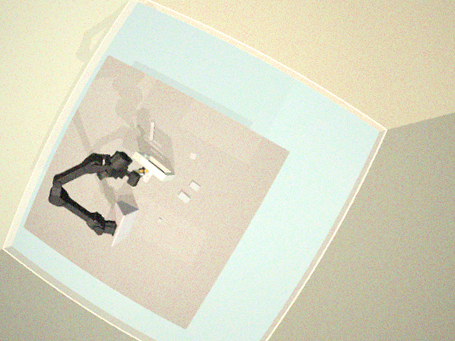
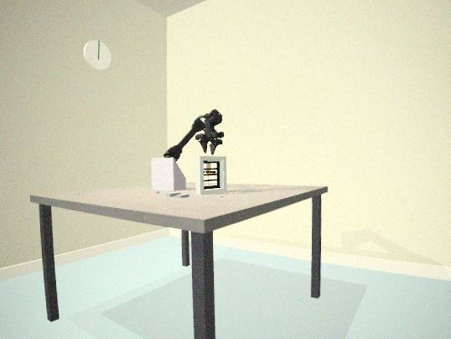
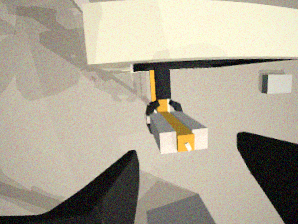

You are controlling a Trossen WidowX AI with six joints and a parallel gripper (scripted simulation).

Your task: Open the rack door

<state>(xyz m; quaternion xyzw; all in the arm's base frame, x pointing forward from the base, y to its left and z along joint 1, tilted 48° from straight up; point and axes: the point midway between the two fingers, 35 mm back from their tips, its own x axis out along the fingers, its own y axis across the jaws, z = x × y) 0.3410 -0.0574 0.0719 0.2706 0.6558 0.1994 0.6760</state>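
Observation:
The rack's cream frame [image 1: 155, 165] [image 2: 200, 178] [image 3: 190, 30] stands upright on the table [image 1: 217, 231] [image 2: 126, 206]. Its black barred door [image 2: 218, 175] [image 3: 200, 65] looks shut, in line with the frame. The handle [image 3: 169, 120], grey with an orange stripe, sticks out on the arm's side and also shows small in the top view [image 1: 144, 170]. My gripper [image 2: 209, 153] [image 3: 186, 148] is open, fingers pointing down. It hangs higher than the frame top, on the handle's side. In the wrist view the fingertips lie either side of the handle's near end, with nothing between them.
A white block [image 1: 124, 225] [image 2: 162, 174] stands by the arm's base. Small pale blocks [image 1: 184, 196] [image 1: 194, 185] [image 2: 173, 194] lie beyond the frame; one [image 3: 279, 83] shows right in the wrist view. A thin white bar [image 1: 152, 130] [image 2: 250, 190] lies past the frame's other end.

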